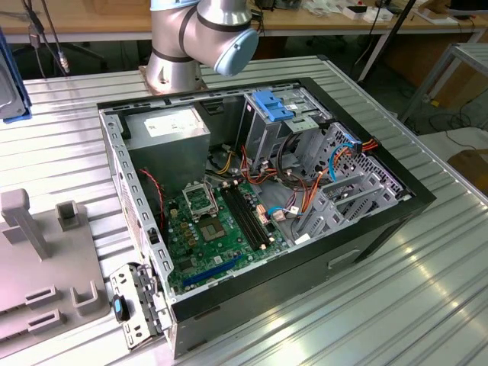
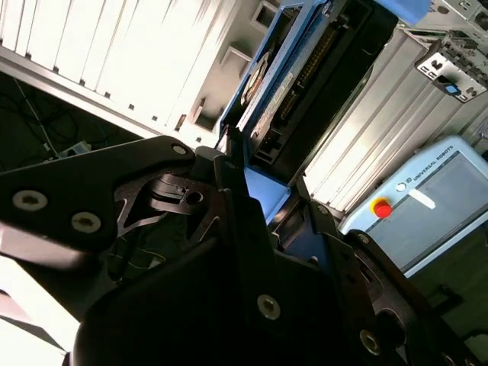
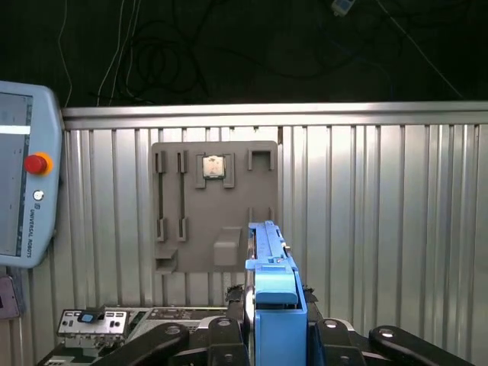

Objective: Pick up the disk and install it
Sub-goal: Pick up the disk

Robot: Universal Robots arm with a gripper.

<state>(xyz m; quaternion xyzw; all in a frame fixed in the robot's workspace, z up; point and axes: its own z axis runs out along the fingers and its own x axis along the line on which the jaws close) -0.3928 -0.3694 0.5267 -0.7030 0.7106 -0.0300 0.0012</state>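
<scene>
Gripping the disk point(image 3: 267, 244) edge-on, the end effector point(image 3: 271, 305) is clamped around it, facing the grey fixture plate point(image 3: 183, 213).

Ribbed metal table point(image 1: 381, 305) carries an open computer case point(image 1: 415, 200), lying on its side. Robot arm base point(image 1: 194, 38) stands just behind the case. Inside the case:
- power supply point(image 1: 168, 137), at the corner nearest the arm base
- motherboard point(image 1: 213, 229), with CPU socket point(image 1: 200, 200) and memory slots point(image 1: 248, 217)
- grey drive cage point(image 1: 267, 137), topped by a blue plastic bracket point(image 1: 272, 104)
- orange and red cables point(image 1: 305, 191), running beside the cage

Grey fixture plate point(image 1: 38, 267) lies on the table at the exterior view's left. Above it is a dark slab with a blue rim, probably the disk point(image 1: 11, 84), cut by the frame edge.
</scene>
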